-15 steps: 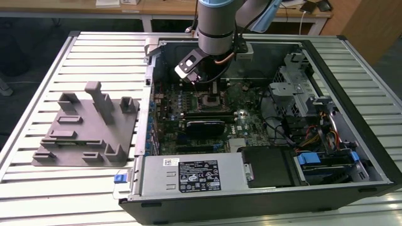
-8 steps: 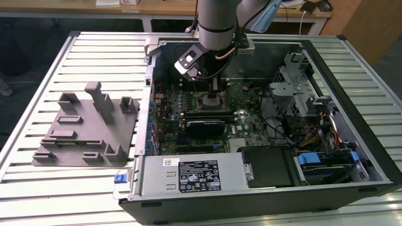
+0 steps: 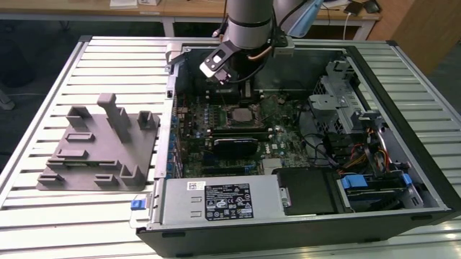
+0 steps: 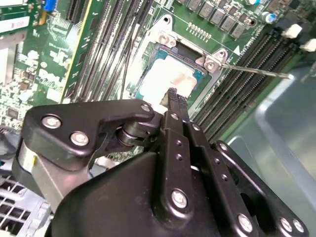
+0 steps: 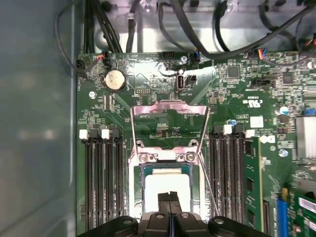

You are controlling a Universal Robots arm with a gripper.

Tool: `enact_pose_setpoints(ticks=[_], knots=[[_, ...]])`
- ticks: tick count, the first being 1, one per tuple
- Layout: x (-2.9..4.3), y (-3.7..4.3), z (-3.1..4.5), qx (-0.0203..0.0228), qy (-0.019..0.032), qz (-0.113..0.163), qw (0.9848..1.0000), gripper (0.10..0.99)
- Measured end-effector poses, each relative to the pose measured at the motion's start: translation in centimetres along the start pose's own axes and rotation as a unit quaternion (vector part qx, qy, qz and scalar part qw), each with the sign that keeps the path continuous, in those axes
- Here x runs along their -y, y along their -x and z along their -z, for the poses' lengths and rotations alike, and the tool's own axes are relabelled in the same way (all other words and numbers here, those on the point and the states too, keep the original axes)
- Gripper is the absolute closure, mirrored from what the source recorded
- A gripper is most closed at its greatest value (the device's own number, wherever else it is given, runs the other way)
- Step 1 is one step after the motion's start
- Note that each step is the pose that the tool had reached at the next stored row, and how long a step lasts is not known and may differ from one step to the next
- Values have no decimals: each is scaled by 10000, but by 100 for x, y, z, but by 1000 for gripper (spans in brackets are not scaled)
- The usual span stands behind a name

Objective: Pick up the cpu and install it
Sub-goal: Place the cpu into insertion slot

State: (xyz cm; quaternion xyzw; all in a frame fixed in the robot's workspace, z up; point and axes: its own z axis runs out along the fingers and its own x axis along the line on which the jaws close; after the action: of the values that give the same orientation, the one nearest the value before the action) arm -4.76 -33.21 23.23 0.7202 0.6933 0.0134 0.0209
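First wrist view onto cpu (image 5: 165, 181) lying flat in open socket (image 5: 163, 167), beneath closed gripper (image 5: 170, 195).
Smooth bright silver lid with thin green rim, face up, level with green motherboard (image 5: 148, 74); near square, so no clear long axis, edges parallel to black memory slots (image 5: 101, 177) either side. Thin bare-metal load plate (image 5: 168, 104) tilted up, open, beyond socket. Matt black fingers (image 5: 164, 200) pressed together with only a hairline seam between, gripping nothing, tips over cpu's edge; touching or just clear, cannot tell. From exterior view: grey arm (image 3: 250, 16) reaching down into open black case (image 3: 288, 237) on ribbed metal table (image 3: 115, 59), grey plastic fixture block (image 3: 101, 145) beside case on exterior view's left, well apart from cpu.
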Motion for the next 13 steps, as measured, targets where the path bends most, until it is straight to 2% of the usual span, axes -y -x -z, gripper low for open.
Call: enact_pose_setpoints(ticks=[5,9,13], knots=[[-6,1,133,0,2,0,10000,980],[-10,2,213,1,2,0,10000,980],[-12,2,253,0,4,0,10000,980]])
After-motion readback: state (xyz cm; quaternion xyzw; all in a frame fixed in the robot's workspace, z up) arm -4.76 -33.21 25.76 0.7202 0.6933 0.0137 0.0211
